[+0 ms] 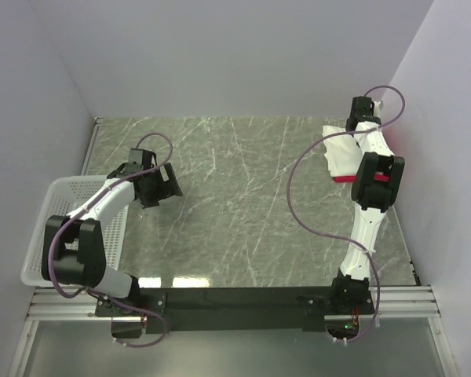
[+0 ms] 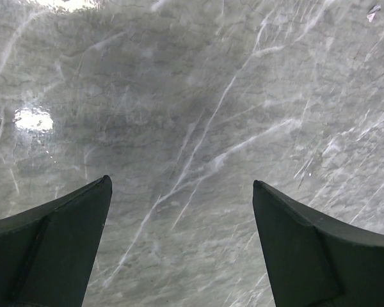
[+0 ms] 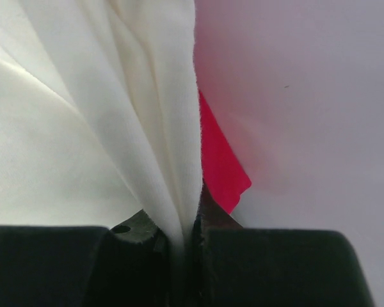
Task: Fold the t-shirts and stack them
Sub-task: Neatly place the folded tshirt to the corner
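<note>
The white t-shirt (image 1: 341, 151) lies bunched at the far right of the table, on top of the red t-shirt (image 1: 344, 180), of which only a thin edge shows. My right gripper (image 1: 359, 118) is at the shirt's far edge by the right wall. In the right wrist view it (image 3: 187, 233) is shut on a fold of the white cloth (image 3: 102, 115), with a red corner (image 3: 221, 166) behind. My left gripper (image 1: 158, 188) is open and empty over bare marble at the left; its fingers (image 2: 51, 249) stand wide apart.
A white mesh basket (image 1: 63, 228) stands at the left table edge beside the left arm. The pale grey side walls are close; the right wall (image 1: 447, 141) is next to the shirts. The marble table (image 1: 243, 196) spans the middle.
</note>
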Controlling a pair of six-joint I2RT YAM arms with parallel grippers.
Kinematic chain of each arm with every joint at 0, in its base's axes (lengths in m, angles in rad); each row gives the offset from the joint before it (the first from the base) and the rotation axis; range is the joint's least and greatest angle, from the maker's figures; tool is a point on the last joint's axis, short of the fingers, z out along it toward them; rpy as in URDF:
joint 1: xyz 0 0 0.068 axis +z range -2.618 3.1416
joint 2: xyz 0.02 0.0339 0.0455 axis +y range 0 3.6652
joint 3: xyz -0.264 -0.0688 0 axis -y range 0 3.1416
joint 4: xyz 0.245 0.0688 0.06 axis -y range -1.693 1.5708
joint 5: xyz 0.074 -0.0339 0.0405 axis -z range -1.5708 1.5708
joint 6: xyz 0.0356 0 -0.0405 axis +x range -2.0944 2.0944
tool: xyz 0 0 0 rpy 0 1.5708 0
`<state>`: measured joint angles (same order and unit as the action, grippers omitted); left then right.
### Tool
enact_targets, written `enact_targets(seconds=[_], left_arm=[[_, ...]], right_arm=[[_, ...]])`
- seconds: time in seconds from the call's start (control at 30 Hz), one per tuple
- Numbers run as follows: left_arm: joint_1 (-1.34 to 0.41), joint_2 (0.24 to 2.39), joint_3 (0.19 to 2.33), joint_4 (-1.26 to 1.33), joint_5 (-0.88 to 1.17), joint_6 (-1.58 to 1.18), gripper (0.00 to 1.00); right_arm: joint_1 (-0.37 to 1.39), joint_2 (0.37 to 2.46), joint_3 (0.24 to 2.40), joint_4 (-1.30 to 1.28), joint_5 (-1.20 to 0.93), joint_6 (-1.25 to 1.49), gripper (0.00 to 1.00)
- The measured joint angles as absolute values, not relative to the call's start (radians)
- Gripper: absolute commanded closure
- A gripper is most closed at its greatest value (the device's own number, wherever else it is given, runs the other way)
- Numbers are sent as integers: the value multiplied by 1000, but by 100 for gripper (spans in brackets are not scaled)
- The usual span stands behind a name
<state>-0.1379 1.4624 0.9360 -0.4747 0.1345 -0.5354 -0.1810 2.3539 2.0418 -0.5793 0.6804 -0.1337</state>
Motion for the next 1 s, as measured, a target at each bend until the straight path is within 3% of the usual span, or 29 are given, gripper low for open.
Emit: enact_targets(seconds=[0.17,0.27,0.3,0.47,0.67,1.0], left_arm=[[-138,1471,936,-475,141,-535,4],[-138,1471,936,-473,154,-535,4],[-138,1472,936,-473,157,-535,4],[-138,1473,936,-471,164,-535,4],[-138,1473,936,-471,164,-535,4],[-138,1462,936,-471,171,-534,4]], right_arm=[[-181,2354,2036,-511,729,-162,84],[-181,2354,2035,-477,760,-179,62],[-181,2354,2035,-465,773,-182,50],[-183,2355,2036,-457,818,-168,38],[-171,2319,1993,-473,786,-94,36],[-125,2055,1746,-528,389,163,39]])
